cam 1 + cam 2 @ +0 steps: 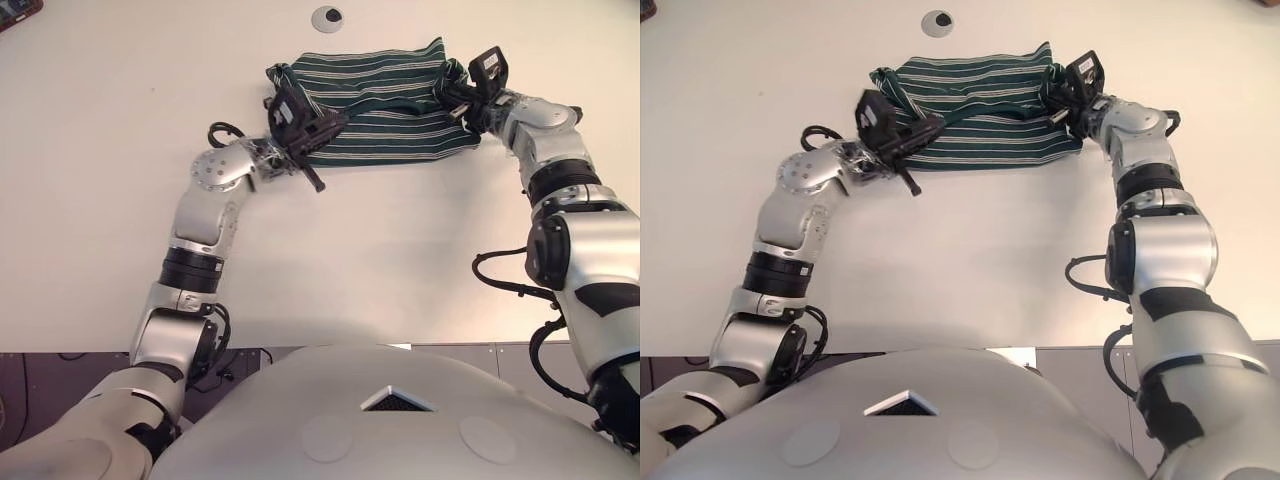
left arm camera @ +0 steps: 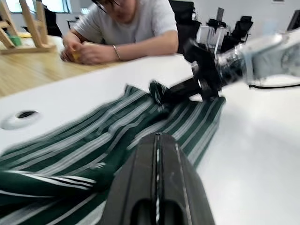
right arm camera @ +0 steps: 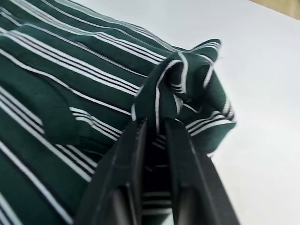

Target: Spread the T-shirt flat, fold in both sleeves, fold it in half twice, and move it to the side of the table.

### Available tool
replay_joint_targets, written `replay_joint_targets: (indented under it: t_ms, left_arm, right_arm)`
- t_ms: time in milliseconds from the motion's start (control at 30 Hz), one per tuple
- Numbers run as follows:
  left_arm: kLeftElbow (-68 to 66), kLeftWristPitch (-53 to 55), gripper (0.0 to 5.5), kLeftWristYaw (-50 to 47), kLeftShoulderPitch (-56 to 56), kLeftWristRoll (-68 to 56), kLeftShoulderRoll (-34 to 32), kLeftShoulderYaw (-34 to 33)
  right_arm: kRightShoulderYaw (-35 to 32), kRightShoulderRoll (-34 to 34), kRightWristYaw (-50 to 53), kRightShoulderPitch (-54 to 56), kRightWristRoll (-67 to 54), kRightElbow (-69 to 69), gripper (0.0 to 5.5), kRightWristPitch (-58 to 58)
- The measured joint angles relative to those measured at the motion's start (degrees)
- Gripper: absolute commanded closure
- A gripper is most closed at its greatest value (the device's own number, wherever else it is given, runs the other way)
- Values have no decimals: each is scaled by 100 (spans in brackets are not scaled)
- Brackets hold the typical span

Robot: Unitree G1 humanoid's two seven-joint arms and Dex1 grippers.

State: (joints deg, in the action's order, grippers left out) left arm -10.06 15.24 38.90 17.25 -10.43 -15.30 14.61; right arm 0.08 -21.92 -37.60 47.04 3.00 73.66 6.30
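Left eye view: green striped T-shirt [image 1: 385, 110] lying as rumpled band on far part of white table [image 1: 400, 230], near round grommet [image 1: 327, 17]. Left gripper [image 1: 338, 121] reaching over shirt's left end; right gripper [image 1: 455, 95] sitting at shirt's right end.

Left wrist view: left fingers pressing together, tips lying just above striped cloth; grip on cloth not discernible.

Right wrist view: right fingers pinching bunched fold at shirt's corner, cloth rising between them.

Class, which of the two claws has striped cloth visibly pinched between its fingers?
The right claw: a bunched corner of the T-shirt rises between its fingers. On the left claw, the fingers meet with no cloth seen between them.
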Motion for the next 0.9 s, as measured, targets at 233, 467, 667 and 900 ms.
replay_joint_targets:
  t_ms: [233,467,667,900]
  left_arm:
    - [-434,784,550,20,239,623,-280,333]
    - [-296,572,550,52,87,857,-1046,135]
    - [2,80,550,-282,-11,609,-959,-462]
    - [1413,659,550,170,-620,318,-780,224]
  right_arm:
    - [983,-445,-1633,-310,681,-557,549,693]
    - [1658,-851,-4557,-1981,-310,-4093,549,-398]
    - [635,-493,-3629,-1707,-1766,-5844,549,-2400]
    - [1200,1093,-1167,-2384,-1510,-6473,549,-3100]
